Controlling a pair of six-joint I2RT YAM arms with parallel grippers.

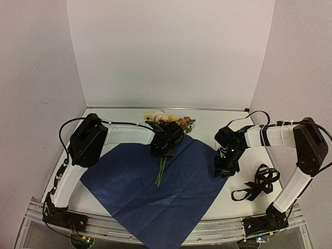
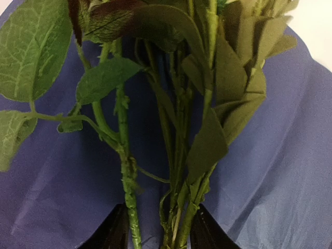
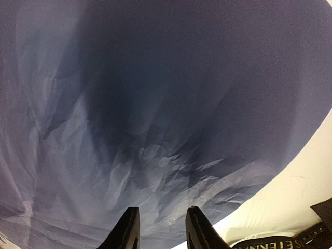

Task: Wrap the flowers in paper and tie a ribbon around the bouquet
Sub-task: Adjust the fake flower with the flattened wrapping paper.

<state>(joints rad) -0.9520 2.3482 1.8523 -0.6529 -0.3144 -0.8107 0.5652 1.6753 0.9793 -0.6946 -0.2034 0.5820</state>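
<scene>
Two steps undone, wrapping first: left gripper astride stems of flowers on paper by desk far edge, hold unclear, right gripper part-open, empty, above paper's right edge; next pinch that edge, fold over.

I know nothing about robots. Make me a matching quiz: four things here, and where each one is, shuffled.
1 flowers
2 ribbon
3 left gripper
4 right gripper

A over the paper near its right edge
B on the bare table, right of the paper
C flowers between its fingers
D stems lying on the navy paper

Pairs: 1-D, 2-B, 3-C, 4-A
</scene>
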